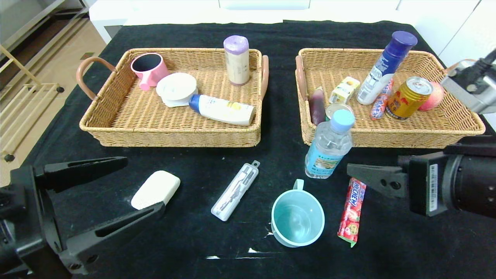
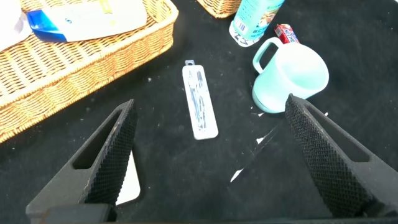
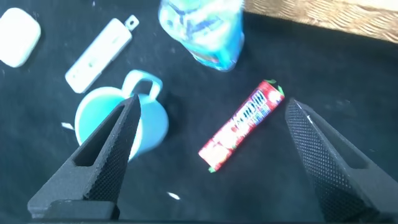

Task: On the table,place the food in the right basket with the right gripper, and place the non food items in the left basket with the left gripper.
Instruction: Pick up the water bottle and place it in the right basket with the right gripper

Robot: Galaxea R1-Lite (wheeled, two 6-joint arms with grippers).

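Red candy stick pack [image 3: 242, 124] between open right gripper [image 3: 211, 155] fingers' span.

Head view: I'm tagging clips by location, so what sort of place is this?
Probably an indoor lab or test room set up as a sorting station: a table under black cloth, two wicker baskets of mixed household goods, white cabinets behind and a wooden floor to the robot's left.
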